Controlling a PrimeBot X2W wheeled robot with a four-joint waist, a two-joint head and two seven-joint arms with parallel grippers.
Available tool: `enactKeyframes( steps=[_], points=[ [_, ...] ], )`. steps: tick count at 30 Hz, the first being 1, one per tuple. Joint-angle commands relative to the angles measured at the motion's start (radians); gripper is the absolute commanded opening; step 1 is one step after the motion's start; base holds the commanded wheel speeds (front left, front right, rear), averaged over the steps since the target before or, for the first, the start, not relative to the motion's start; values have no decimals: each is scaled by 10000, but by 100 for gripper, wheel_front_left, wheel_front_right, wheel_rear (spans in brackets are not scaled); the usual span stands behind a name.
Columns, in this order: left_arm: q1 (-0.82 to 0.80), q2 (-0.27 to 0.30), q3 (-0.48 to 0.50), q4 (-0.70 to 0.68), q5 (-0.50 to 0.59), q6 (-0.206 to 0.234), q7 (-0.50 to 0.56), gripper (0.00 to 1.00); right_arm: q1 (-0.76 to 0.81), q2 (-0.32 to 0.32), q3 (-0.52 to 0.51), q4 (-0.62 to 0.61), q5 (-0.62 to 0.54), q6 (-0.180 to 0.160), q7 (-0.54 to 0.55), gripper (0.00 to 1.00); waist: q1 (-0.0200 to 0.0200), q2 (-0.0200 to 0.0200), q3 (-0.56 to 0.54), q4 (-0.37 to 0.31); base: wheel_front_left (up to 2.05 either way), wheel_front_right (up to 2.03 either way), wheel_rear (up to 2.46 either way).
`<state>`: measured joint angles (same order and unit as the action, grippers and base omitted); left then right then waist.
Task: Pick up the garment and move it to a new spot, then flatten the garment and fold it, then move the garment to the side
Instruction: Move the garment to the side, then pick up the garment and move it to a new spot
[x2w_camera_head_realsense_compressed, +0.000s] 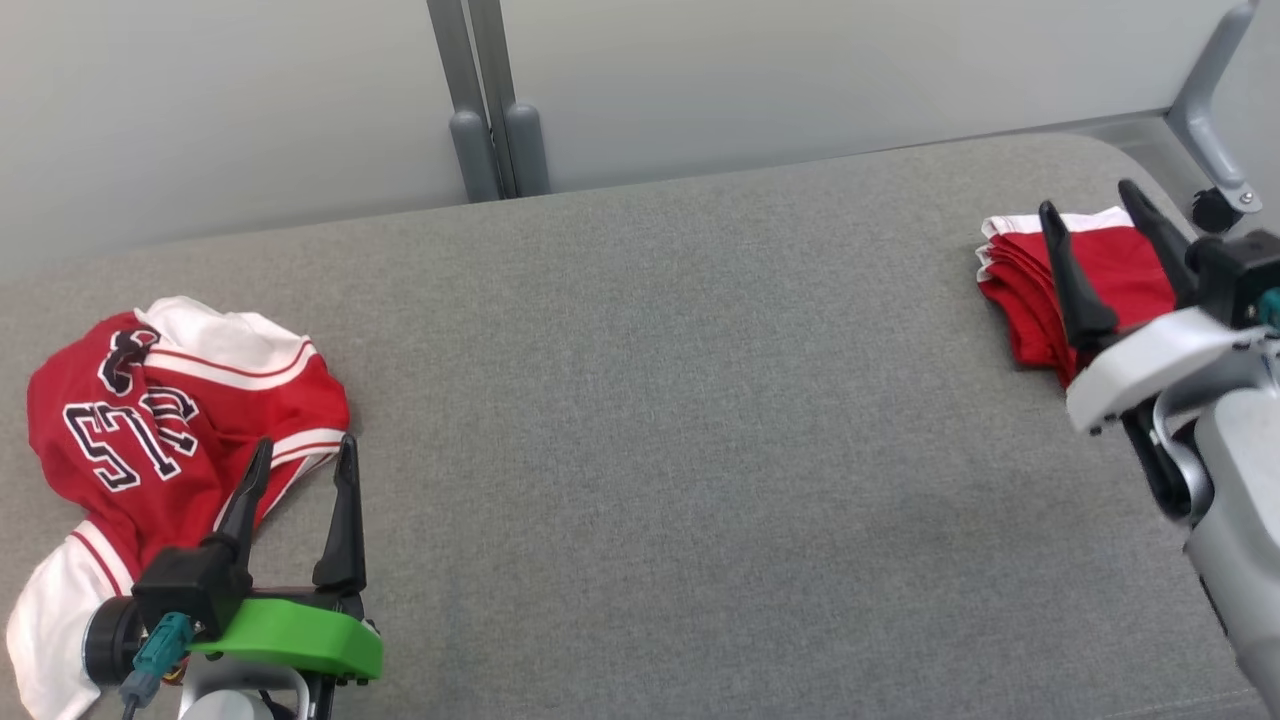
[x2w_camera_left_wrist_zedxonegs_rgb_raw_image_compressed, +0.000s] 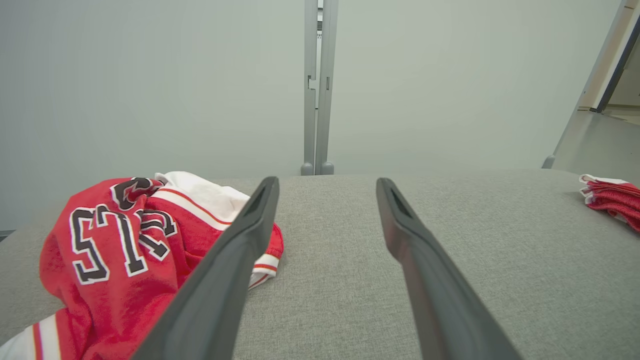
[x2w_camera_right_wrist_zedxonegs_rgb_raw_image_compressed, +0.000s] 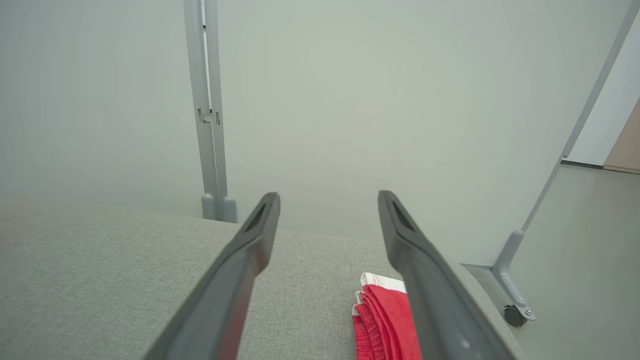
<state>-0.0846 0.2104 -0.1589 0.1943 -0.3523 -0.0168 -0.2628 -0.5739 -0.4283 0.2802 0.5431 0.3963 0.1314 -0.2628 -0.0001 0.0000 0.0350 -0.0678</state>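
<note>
The garment (x2w_camera_head_realsense_compressed: 150, 420), a red jersey with white sleeves and black white-outlined lettering, lies crumpled at the left end of the grey table (x2w_camera_head_realsense_compressed: 650, 400). In the left wrist view the garment (x2w_camera_left_wrist_zedxonegs_rgb_raw_image_compressed: 115, 255) sits left of my fingers. My left gripper (x2w_camera_head_realsense_compressed: 303, 470) is open just right of the garment's near edge, its left finger over the cloth, nothing held. My right gripper (x2w_camera_head_realsense_compressed: 1090, 210) is open at the far right, above a folded red stack (x2w_camera_head_realsense_compressed: 1100, 275). From the right wrist, that stack (x2w_camera_right_wrist_zedxonegs_rgb_raw_image_compressed: 382, 320) lies below, beside the right finger.
The folded red and white stack (x2w_camera_left_wrist_zedxonegs_rgb_raw_image_compressed: 610, 197) sits at the table's right end near its rounded corner. A grey post (x2w_camera_head_realsense_compressed: 490, 100) and wall stand behind the table. A metal leg with a caster (x2w_camera_head_realsense_compressed: 1215, 205) is at the far right.
</note>
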Motion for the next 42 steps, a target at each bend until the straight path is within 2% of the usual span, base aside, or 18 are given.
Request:
enactKeyframes(
  steps=[1,6,10,15,22,34,38,42],
  points=[
    [215,49,82,-1,85,72,-24,100,583,131,-240,-343,-173,-13,-24,100,1,0,-615,50,0,0,0],
    [321,-22,197,84,265,58,-25,100,2236,693,-1250,-1538,-619,-13,-23,100,1,0,-700,183,0,0,0],
    [334,-158,380,155,381,-22,-25,100,3231,1166,-1947,-2220,-508,-13,-25,100,1,0,-681,307,0,0,0],
    [338,-382,556,294,489,-164,-25,100,4063,1554,-2319,-2815,-787,-9,-26,100,1,0,-564,397,0,0,0],
    [230,-574,768,468,690,-365,-26,100,4294,1803,-2224,-2909,-934,-9,-26,100,1,0,-412,462,0,0,0],
    [91,-833,994,621,947,-587,-26,100,4044,1808,-1912,-2657,-865,-9,-26,100,1,0,-427,549,0,0,0],
    [35,-876,1091,669,1019,-609,-26,100,4134,1940,-1901,-2743,-842,-9,-26,100,1,0,-436,809,0,0,0],
    [-65,-918,1192,841,1064,-601,-23,100,4245,2051,-1822,-2787,-797,-9,-26,100,1,0,-457,1416,0,0,0]
  ],
)
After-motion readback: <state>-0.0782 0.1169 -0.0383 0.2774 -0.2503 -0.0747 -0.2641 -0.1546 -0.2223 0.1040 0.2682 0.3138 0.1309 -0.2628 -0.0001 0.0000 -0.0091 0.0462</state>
